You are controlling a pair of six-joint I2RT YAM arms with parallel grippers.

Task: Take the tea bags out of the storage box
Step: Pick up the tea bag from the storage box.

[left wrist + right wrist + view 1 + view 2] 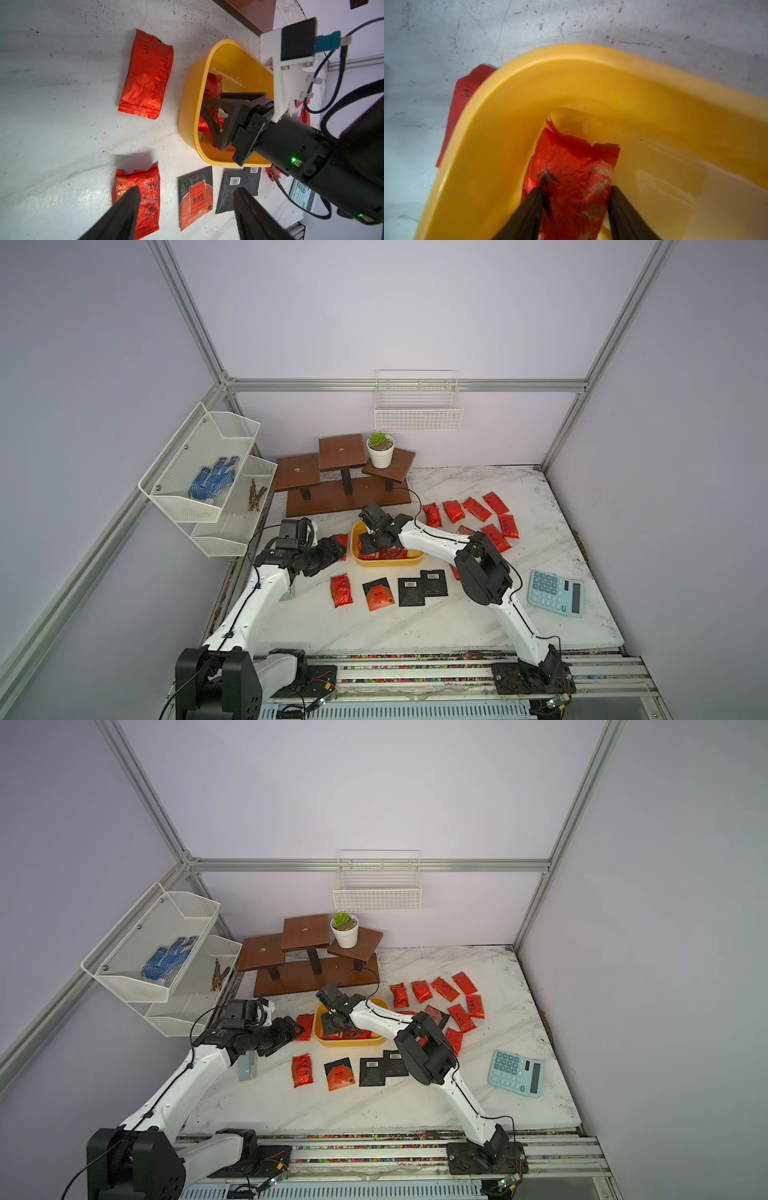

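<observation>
At the left end effector (187, 190): spread wide, holds nothing, hovers over the white marbled desk (62, 104). Directly beneath its tips, flat on the desk: a crinkled red foil tea pouch (149, 187), a flat square black sachet with an orange-red face (196, 197), then two overlapping black barcode sachets (234, 187). Ahead of the tips: another red foil pouch (147, 74), just beside the outer wall of the shallow yellow plastic storage box (187, 104), not in it.

At the right end effector (576, 189): reaches down inside the storage box, narrowed around one shiny red foil tea bag (571, 162), a finger at each long edge. Cannot tell whether pinching firmly or merely touching. Beyond the tips: the bag's far end tucked into the curved yellow corner. Behind the tips, under the wrist: more red foil (390, 555) in a top view, number unclear.

Judged light, thin and soft: crumples and bows rather than resists, so needs little force. Slick foil, so likely slips from a shallow or off-centre pinch. Probably best taken across the narrow width at mid-body, the bulkiest part, not at the flat sealed end. Not fragile, though perhaps tearable at the notched seal. Close to the wall, so calls for a straight lift to clear the rim.

To the right of the right end effector, past its arm: a loose cluster of red foil pouches (473, 510) out on the desk, well apart from the box, and a pale blue calculator (557, 593) nearer the arm's base.
</observation>
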